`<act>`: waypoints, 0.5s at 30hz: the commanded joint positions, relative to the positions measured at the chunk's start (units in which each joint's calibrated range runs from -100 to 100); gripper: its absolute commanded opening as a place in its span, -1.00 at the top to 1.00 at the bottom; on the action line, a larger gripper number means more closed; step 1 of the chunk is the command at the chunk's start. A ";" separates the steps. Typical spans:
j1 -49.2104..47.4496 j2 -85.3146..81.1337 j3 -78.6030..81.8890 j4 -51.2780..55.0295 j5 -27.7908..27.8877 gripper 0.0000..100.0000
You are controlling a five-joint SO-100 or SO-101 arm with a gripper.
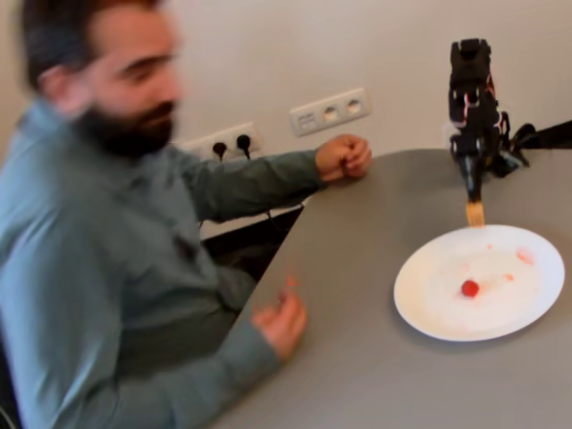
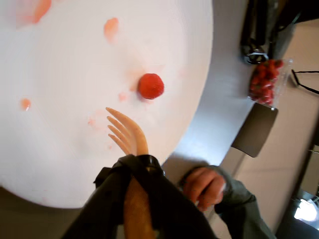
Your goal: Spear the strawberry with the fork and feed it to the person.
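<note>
The strawberry [image 1: 470, 288] [image 2: 150, 85], small and bright red, lies on the white plate [image 1: 429, 308] [image 2: 60, 164] among pale pink juice smears. My gripper [image 1: 471, 186] [image 2: 135, 167] is shut on the orange-yellow fork [image 1: 475, 214] [image 2: 127, 133]. The fork points down over the plate's far rim in the fixed view. In the wrist view its tines are bare and stand a short way from the strawberry, apart from it. The person [image 1: 107, 223], bearded and in a grey-green shirt, sits at the left of the table with both hands on it; one hand [image 2: 204, 186] shows beyond the plate.
The grey table [image 1: 357, 375] runs from the person to the arm's base [image 1: 500, 152]. Wall sockets [image 1: 329, 111] are behind it. In the wrist view a clear box of strawberries [image 2: 266, 82] sits on the table's edge, beside dark gear [image 2: 256, 30].
</note>
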 commanded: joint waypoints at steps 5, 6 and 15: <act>-1.07 17.27 -20.28 -5.99 2.03 0.98; -1.07 18.29 -22.08 -5.64 2.03 0.98; 0.35 38.87 -40.48 -6.34 1.92 0.97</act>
